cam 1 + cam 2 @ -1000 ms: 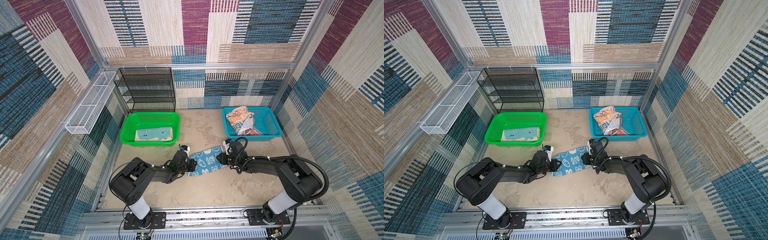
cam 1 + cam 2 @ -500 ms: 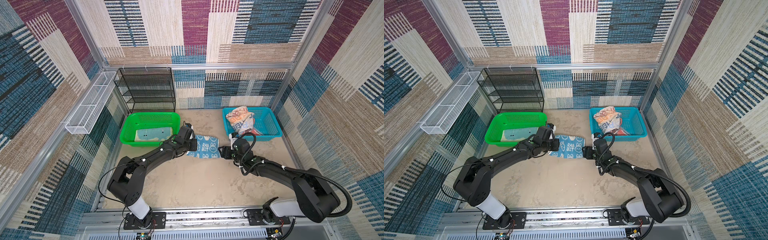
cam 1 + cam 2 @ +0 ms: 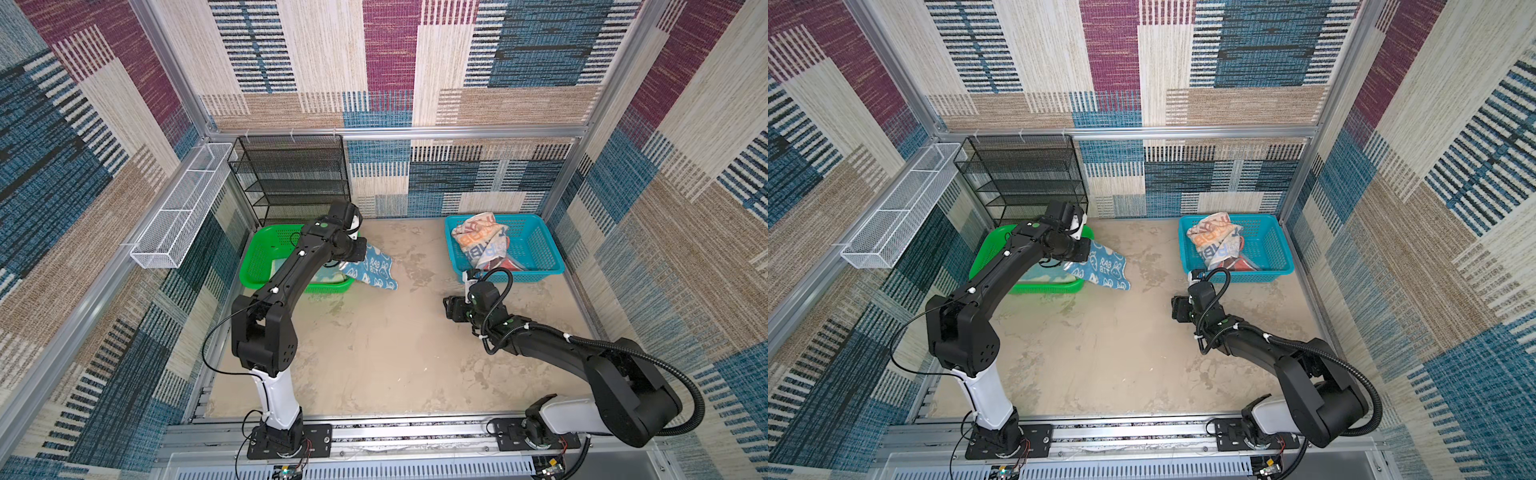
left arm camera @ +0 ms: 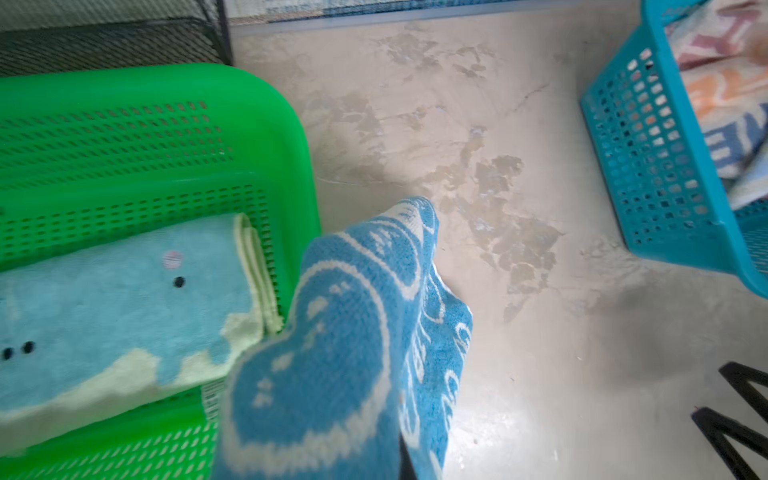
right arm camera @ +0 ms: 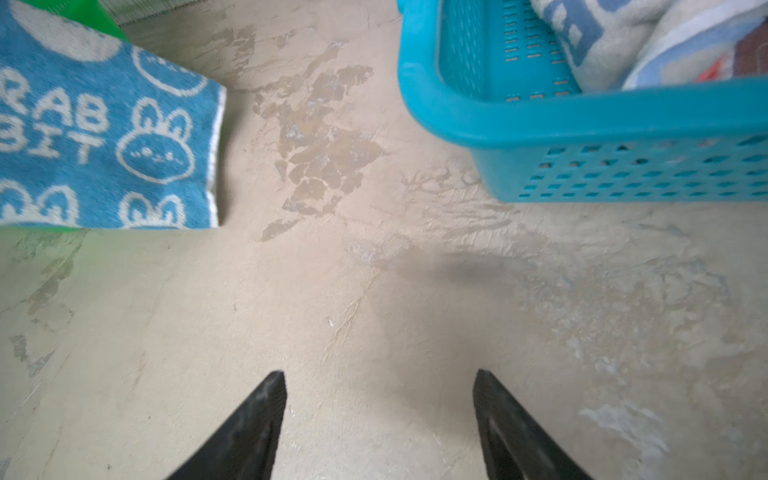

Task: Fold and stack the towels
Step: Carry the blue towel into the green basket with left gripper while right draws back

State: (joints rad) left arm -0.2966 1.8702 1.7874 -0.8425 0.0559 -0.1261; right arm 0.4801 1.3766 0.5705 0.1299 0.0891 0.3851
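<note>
Rabbit towel [image 3: 376, 270] [image 3: 1106, 266]: the blue cloth hangs folded from the left gripper [image 3: 359, 253] [image 3: 1086, 251], whose jaws are clamped on its upper back end. The cloth itself hides the fingertips in the left wrist view [image 4: 332, 353]. In both top views its long axis slants from the grip, above the right rim of the green basket [image 3: 253, 266] [image 3: 984, 257], down and forward toward the middle of the table [image 3: 374, 353]. Its free end is the part farthest from the jaws. In the right wrist view the "RAB BIT" lettering [image 5: 104, 137] reads upright, with the white-bordered edge facing the bare table. Whether the lowest edge touches the table or the basket rim I cannot tell.

The aqua towel [image 3: 328, 276] [image 4: 104, 311] lies folded flat inside the green basket, just beside the hanging cloth. A wire rack [image 3: 291, 178] stands close behind that basket. The lettered towel [image 3: 478, 241] [image 3: 1214, 241] is heaped in the left part of the blue basket [image 3: 540, 232] [image 5: 540, 124], with a sliver of the coral towel [image 3: 503, 263] under it.

Between the two baskets and across the whole front the table is bare.

The right gripper [image 3: 446, 307] [image 3: 1175, 309] [image 5: 378, 374] sits low in front of the blue basket's left corner. Its fingers [image 5: 257, 415] are spread apart and hold nothing. It points toward the rabbit towel but is well apart from it.
</note>
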